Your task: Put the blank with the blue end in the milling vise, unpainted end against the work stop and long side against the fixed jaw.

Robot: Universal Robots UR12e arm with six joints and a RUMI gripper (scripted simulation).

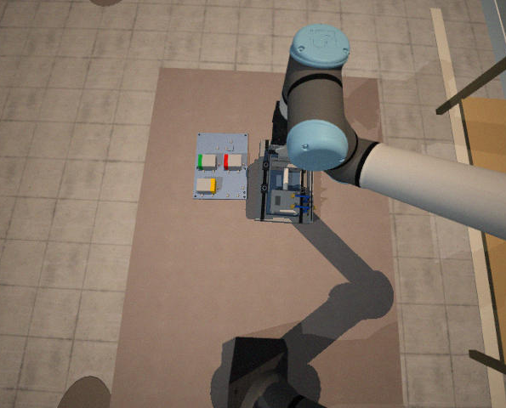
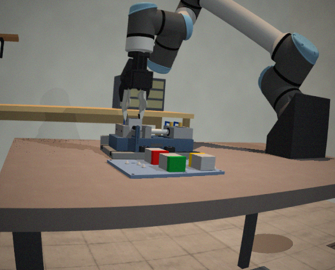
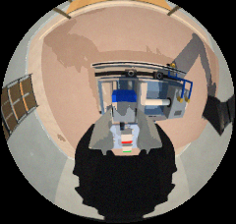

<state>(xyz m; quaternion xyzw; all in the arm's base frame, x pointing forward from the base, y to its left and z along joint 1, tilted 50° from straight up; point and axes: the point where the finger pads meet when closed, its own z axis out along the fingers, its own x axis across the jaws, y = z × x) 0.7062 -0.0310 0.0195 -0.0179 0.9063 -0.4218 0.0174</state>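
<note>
My gripper (image 2: 131, 117) (image 3: 124, 108) points straight down over the milling vise (image 1: 283, 200) (image 2: 152, 143) (image 3: 159, 91) and is shut on the blank with the blue end (image 2: 131, 122) (image 3: 126, 106). The blank is grey, and its blue end (image 3: 124, 95) points away from me in the wrist view. It sits low between the jaws, close to the fixed jaw (image 2: 119, 128) at the vise's left end in the exterior view. The jaw with the hoses (image 2: 180, 132) is on the right. I cannot tell whether the blank rests on the bars. In the top view the arm hides the gripper and the blank.
A light blue plate (image 1: 221, 142) (image 2: 123, 169) in front of the vise holds three blanks, with a green end (image 1: 206, 161) (image 2: 173, 162), a red end (image 1: 232, 161) (image 2: 156, 156) and a yellow end (image 1: 207, 185) (image 2: 201, 161). The robot base (image 2: 299, 127) stands at the table's right.
</note>
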